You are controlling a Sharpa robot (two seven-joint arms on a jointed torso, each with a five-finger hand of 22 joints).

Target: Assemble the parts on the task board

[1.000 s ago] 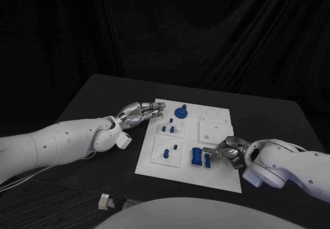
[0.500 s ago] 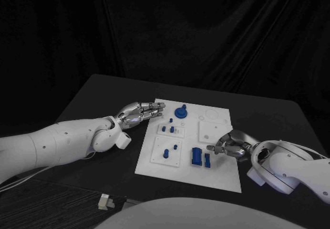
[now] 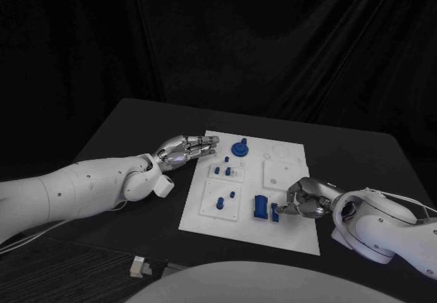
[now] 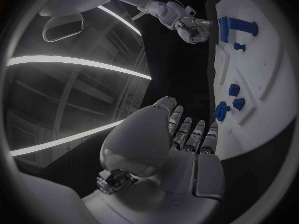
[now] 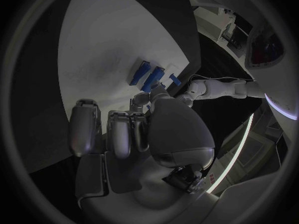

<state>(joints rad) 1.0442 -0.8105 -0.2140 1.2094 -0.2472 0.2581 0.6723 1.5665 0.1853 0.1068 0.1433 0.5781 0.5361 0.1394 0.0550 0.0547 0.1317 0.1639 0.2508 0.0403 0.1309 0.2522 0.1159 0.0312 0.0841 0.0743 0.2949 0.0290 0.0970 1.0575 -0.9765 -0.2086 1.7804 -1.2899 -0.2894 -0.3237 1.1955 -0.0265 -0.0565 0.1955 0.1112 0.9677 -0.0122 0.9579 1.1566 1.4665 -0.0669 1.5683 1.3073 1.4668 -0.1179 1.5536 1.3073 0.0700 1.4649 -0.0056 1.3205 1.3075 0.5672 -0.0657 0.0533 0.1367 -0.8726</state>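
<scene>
Board: the white board (image 3: pixel 251 218) lies mid-table, blue parts on it.
Target parts: two upright blue blocks (image 3: pixel 266 209) stand side by side near the board's front edge, long axes running front to back.
Right hand (image 3: pixel 303 199): just beside the blocks on their right, fingers curled inward; whether it touches or pinches anything, I cannot tell.
Left hand (image 3: pixel 187 149): rests at the board's far left edge, fingers together, holding nothing, well apart from the blocks.
Nearer hand: the right.

Board (image 3: pixel 292 237): matt white plastic. Parts (image 3: pixel 261 207): smooth blue plastic. Hands (image 3: pixel 187 149): glossy silver metal. Table (image 3: pixel 136 120): matt black. Arms (image 3: pixel 82 186): glossy white plastic.
</scene>
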